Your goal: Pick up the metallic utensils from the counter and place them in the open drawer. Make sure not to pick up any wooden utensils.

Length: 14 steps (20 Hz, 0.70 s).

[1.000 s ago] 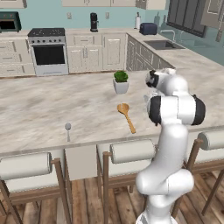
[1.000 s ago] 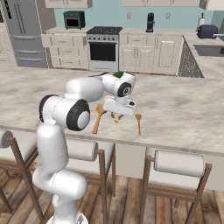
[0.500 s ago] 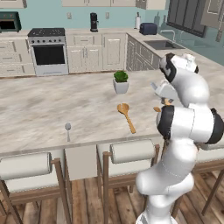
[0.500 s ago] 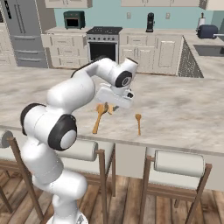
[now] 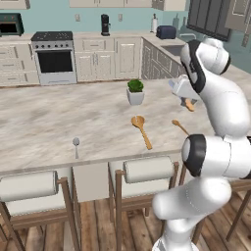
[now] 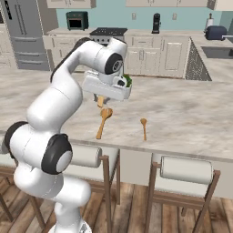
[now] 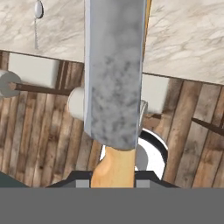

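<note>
Your jaws are clamped on the orange-tan handle of the knife (image 7: 114, 83); in the hand view its grey blade runs up from the grip, out over the counter's front edge; the gripper (image 6: 102, 98) carries it high above the counter (image 5: 54, 122), near the potted plant (image 5: 135, 91); the knife looks light and stiff, but the blade is smooth and would slip, so the short handle is the right place to hold it, and you have little of it to spare; a fast swing could twist it in the grip; the metal spoon (image 5: 76, 143) lies near the counter's front edge, well apart, and looks thin and flat, best pinched across its stem; leave the large wooden spoon (image 5: 141, 128) alone, and the smaller wooden utensil (image 6: 144, 127) beside it; the arm is bent high with the hand turned back toward the stools (image 5: 147, 171).
</note>
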### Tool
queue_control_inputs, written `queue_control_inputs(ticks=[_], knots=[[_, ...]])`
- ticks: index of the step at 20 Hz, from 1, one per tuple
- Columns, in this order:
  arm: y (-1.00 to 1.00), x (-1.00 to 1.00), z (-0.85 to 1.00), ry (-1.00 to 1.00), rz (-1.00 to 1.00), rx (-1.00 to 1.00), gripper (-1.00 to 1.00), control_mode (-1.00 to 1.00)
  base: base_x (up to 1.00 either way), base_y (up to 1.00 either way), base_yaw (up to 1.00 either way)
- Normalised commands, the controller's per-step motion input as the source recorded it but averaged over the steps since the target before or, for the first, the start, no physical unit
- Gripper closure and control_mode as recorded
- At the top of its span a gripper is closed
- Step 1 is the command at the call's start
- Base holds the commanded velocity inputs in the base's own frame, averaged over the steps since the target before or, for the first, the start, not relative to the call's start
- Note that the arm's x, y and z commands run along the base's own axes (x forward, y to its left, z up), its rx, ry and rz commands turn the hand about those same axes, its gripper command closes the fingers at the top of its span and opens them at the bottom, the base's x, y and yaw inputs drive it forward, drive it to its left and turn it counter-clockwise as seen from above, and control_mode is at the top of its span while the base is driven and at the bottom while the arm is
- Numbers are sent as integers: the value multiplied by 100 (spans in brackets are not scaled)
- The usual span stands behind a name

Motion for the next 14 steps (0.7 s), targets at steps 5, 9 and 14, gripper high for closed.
queue_control_inputs(ticks=[5,9,14], knots=[[16,-31,23,0,-2,-2,100,-100,0,0,0],[12,-21,0,0,-2,-2,100,-100,0,0,0],[21,-13,0,0,-7,-5,100,-100,0,0,0]])
